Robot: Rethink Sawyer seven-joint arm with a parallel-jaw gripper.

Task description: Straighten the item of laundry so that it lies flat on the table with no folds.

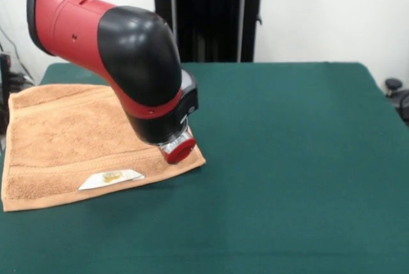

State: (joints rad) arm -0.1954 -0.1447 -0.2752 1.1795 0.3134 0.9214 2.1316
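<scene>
Towel [64,137] lies on table [287,159], arm [128,50] covering its corner; hand's [177,149] grip: cannot tell.

We record a glossy red arm [64,12] with rounded casing, a large matte black joint cover [137,50], a red band beneath it, a small dark hole in the red shell, a red cap with silver ring [179,149], a black pedestal column [208,15]
</scene>
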